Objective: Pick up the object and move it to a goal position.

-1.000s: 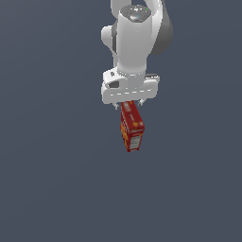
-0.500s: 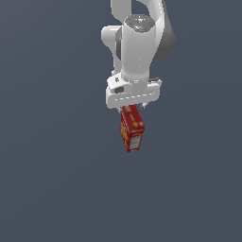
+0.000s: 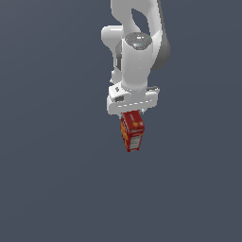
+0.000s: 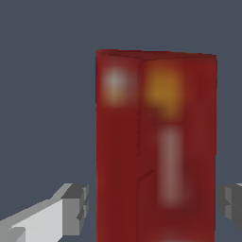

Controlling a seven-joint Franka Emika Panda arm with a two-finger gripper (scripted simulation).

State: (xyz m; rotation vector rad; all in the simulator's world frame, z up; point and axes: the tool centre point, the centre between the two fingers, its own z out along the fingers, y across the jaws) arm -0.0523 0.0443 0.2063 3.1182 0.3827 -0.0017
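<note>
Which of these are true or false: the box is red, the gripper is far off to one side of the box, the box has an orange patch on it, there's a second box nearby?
1. The box is red. True.
2. The gripper is far off to one side of the box. False: the box sits directly below it, and the wrist view shows a finger on each side of the box.
3. The box has an orange patch. True, visible in both views.
4. A second box is nearby. False: only one box shows.
</note>
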